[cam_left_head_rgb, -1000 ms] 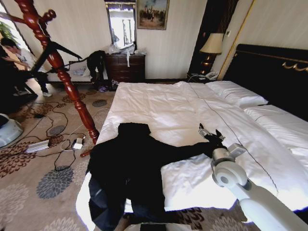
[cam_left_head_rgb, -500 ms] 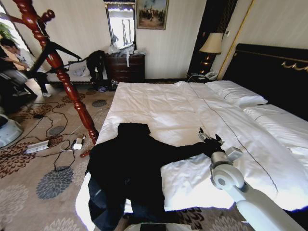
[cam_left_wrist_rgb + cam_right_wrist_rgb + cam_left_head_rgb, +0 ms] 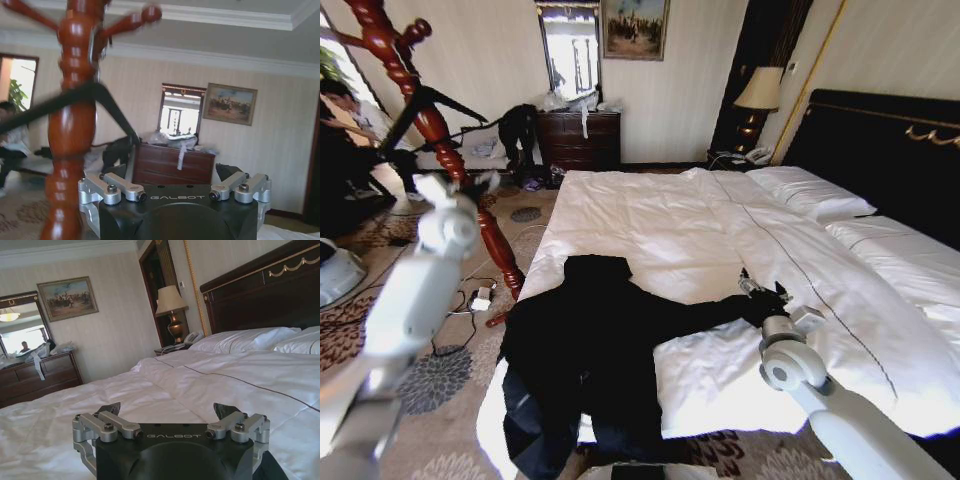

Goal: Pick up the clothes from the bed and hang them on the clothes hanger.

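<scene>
On the near left corner of the bed (image 3: 700,230) the clothes (image 3: 590,350) are spread, one black jacket lying flat on the white duvet, its lower part hanging over the near edge of the bed. One sleeve is stretched to the right, and the right gripper (image 3: 761,292) is placed at the end of this sleeve, low on the duvet. In the right wrist view its fingers (image 3: 111,409) are seen wide apart, and nothing is held between them. The left gripper (image 3: 460,185) is raised at the left, above the carpet, close to the red wooden coat stand (image 3: 430,120). The clothes hanger (image 3: 435,100) is hung on this stand, well apart from the jacket. In the left wrist view the left fingers (image 3: 120,188) are spread wide and nothing is held.
</scene>
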